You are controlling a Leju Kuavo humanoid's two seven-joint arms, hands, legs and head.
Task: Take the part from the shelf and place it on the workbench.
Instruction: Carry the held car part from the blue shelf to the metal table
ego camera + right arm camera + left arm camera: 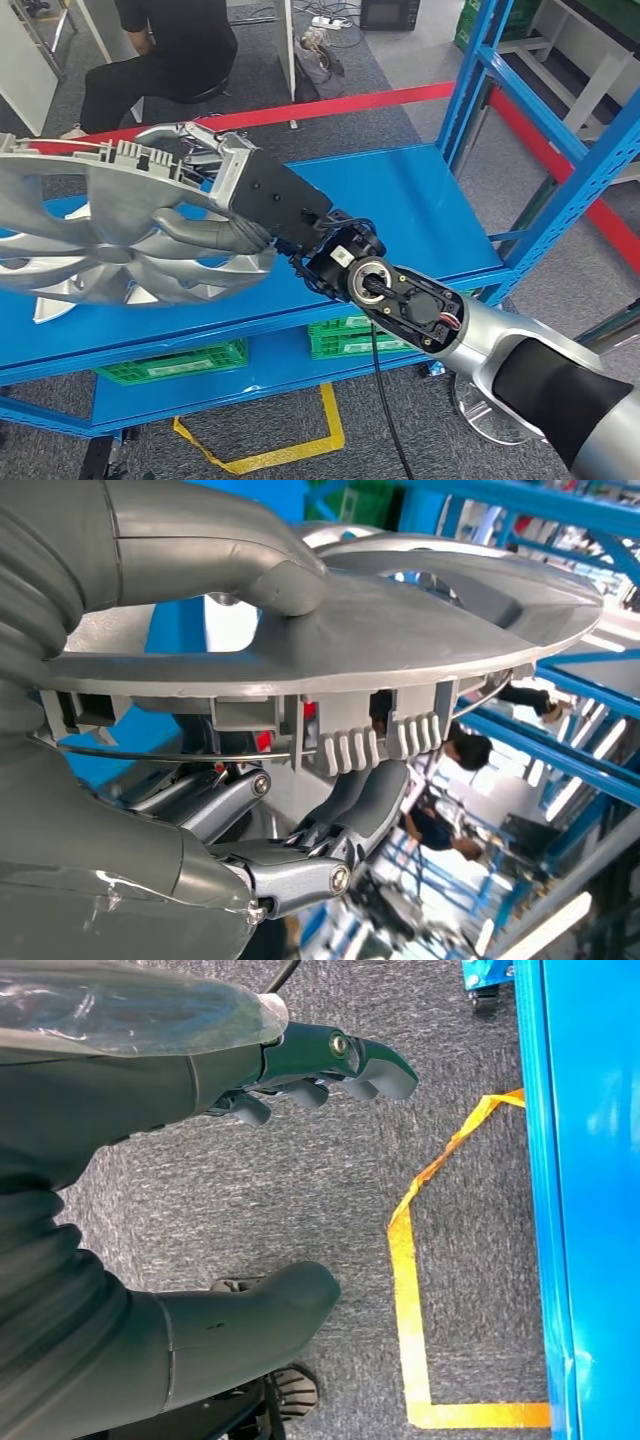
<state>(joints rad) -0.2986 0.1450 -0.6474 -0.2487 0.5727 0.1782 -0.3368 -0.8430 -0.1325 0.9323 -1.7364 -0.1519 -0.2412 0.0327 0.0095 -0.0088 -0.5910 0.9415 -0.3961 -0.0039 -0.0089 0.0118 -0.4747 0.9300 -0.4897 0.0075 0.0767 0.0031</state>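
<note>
The part is a large silver wheel cover [113, 235] with curved spokes and a ribbed rim. My right hand [249, 200] grips it at its rim, holding it in the air above the blue shelf board [423, 210]. Close up, the thumb lies on the flat face of the wheel cover [392, 630] and the fingers [355, 810] curl under its clipped back side. My left hand [302, 1070] hangs over grey carpet with its fingers apart and nothing in it.
The blue rack has uprights [472, 80] at the right and green crates [181, 362] on a lower level. Red tape [340, 105] crosses the carpet behind it. A person in black [162, 55] sits beyond the rack. Yellow floor tape [411, 1290] lies beside the shelf edge.
</note>
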